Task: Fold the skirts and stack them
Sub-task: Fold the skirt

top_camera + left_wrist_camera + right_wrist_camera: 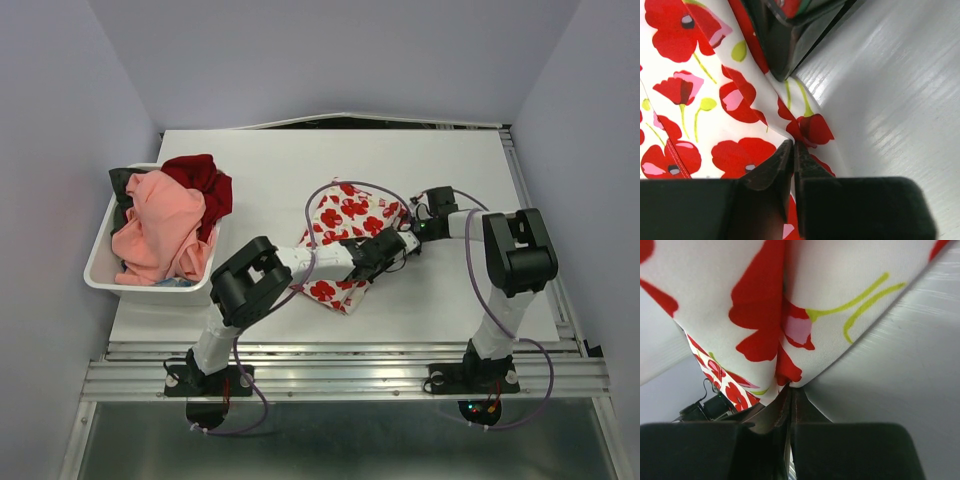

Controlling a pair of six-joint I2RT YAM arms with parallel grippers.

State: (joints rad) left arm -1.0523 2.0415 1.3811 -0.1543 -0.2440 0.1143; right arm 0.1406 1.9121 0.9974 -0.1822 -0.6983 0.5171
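A white skirt with red flower print (340, 225) lies crumpled mid-table. Both grippers meet at its right edge. My left gripper (398, 250) is shut on a fold of it, and in the left wrist view the fingertips (792, 146) pinch the cloth edge next to the bare table. My right gripper (408, 230) is shut on the same skirt. In the right wrist view its tips (790, 388) clamp the printed cloth (840, 300), which rises from them. A salmon-pink skirt (160, 225) sits heaped in the white basket (100, 265) at the left.
The basket also holds a dark red garment (200, 180) and a dark one (122, 185). Purple cables (330, 190) loop over the floral skirt. White table (430, 160) extends behind and to the right. The right gripper's dark fingers (785, 35) fill the top of the left wrist view.
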